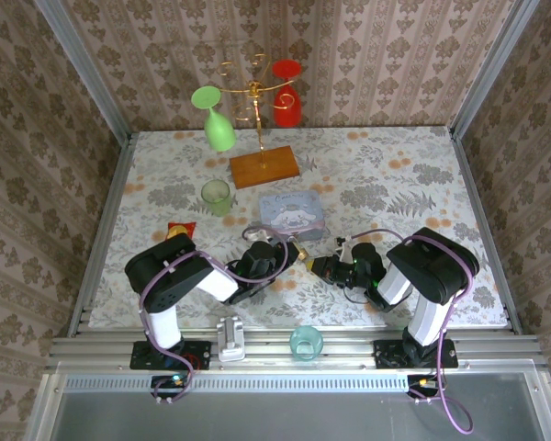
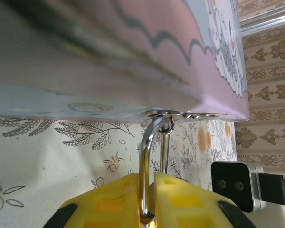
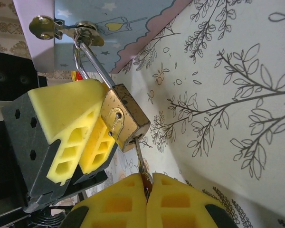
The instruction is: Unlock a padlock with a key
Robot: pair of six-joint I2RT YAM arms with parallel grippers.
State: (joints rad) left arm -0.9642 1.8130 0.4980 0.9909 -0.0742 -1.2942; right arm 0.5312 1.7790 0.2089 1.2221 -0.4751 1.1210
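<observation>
1. At the left of the flowered tabletop (image 1: 422,175), a gold-and-red packet (image 1: 179,229) lay flat just beyond the left arm. A pale green cup (image 1: 216,195) stood upright a little behind it.
2. Further back, a stand (image 1: 264,166) on a wooden base carried a green glass (image 1: 219,129) and a red glass (image 1: 287,107), both hanging from its gilt arms.
3. The left gripper (image 2: 148,183) sat at the middle of the pale blue tin's near side. Its yellow pads (image 2: 114,202) stood close on either side of the silvery shackle (image 2: 145,156), with the jaws nearly together. I could not tell whether they pinched the shackle or merely flanked it.
4. The padlock (image 3: 125,118), small and brass, hung at the middle of that side of the tin with its shackle hooked through the tin's metal latch loop (image 3: 85,33). Its body was tilted and rested against the tips of the left pads.
5. Near the middle, a teal cup (image 1: 306,342) stood on the metal rail (image 1: 496,344) between the two arm bases.
6. The key (image 3: 139,159), thin and dark, ran from the underside of the padlock body down to the right gripper (image 3: 146,180). How deep it sat in the lock I could not tell.
7. The right jaws were together, clamped on the head of the key.
</observation>
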